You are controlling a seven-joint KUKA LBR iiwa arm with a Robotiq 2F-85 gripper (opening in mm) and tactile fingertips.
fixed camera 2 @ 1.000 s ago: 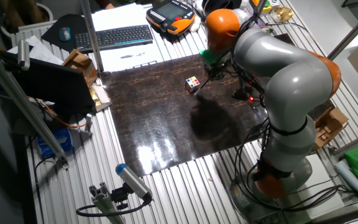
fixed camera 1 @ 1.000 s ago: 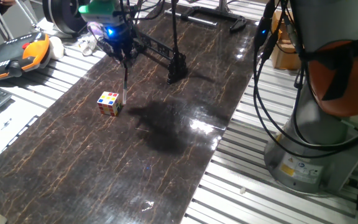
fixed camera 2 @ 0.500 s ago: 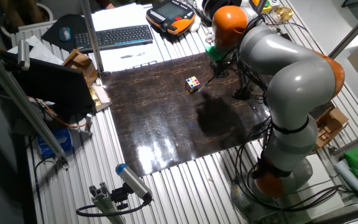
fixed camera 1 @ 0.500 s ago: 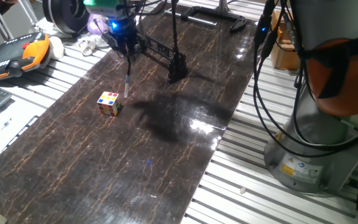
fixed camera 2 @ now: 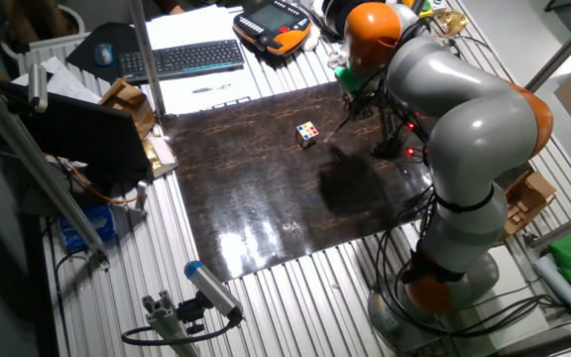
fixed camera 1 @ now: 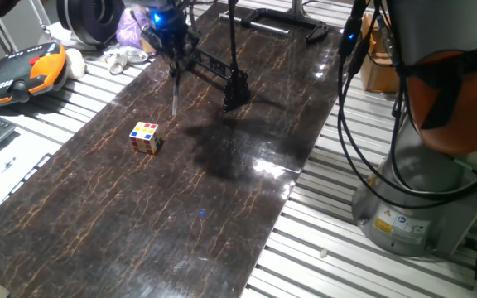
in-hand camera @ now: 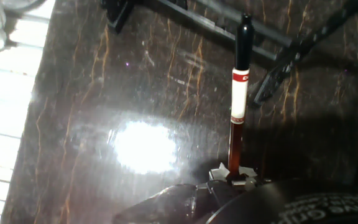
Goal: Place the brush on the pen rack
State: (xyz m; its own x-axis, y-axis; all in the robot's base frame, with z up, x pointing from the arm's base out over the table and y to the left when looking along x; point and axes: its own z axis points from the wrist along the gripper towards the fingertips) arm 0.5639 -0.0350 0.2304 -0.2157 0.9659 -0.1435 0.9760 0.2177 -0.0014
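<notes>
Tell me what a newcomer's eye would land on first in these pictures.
First, the big grey and orange arm bent over the dark marbled mat. Its gripper at the mat's far end holds the brush hanging tip down above the surface, beside the pen rack. Then the multicoloured cube, the one bright thing on the mat, standing alone near the brush tip.

chunky light-grey arm links with rounded orange joint bands, fat grey cylinder base with a small label sticker, black cables draped down beside the base, green collar and a blue LED glowing just above the black gripper [fixed camera 1: 172,51]
</notes>
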